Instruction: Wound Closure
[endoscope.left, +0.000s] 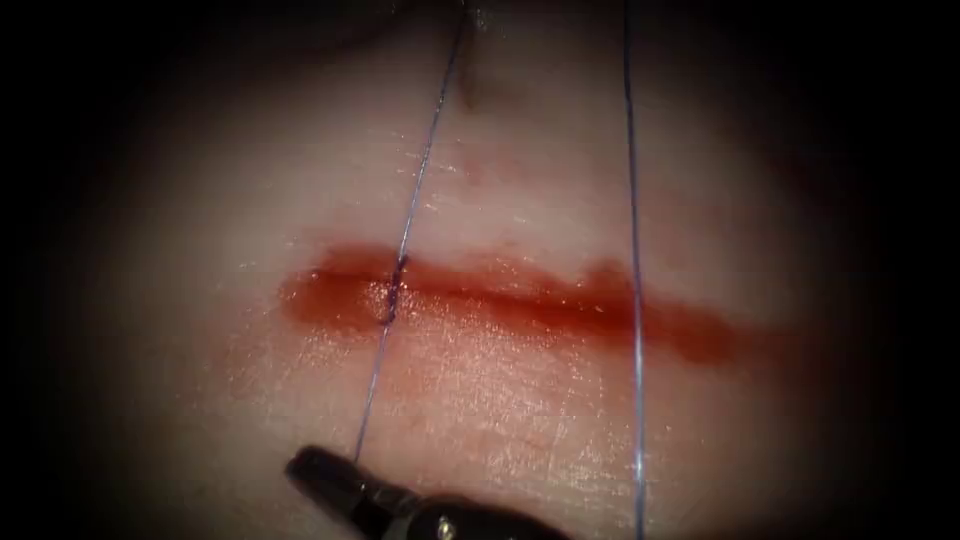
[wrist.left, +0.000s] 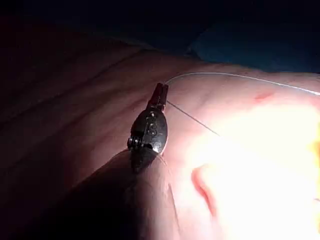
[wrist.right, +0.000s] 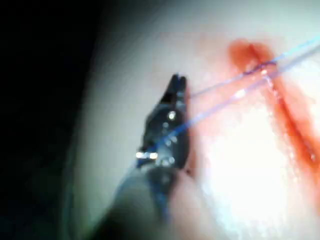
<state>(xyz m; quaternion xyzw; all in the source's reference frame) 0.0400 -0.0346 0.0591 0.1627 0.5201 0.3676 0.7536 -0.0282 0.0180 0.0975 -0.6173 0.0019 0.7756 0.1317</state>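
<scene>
the thread (endoscope.left: 410, 215) runs through the cut (endoscope.left: 540, 300) in the tissue (endoscope.left: 520, 420), left of its middle; it looks thin, light and bendy, best held near its end; the right tool (endoscope.left: 320, 470) has its jaws closed on it, below the cut.

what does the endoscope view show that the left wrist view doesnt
Endoscope view: the cut with red fluid, the thread crossing it at a stitch, and the right tool shut on that thread, below the cut in the picture. A second strand runs down further right.
Left wrist view: the left tool, shut on thread.
Both: thread and tissue.
</scene>
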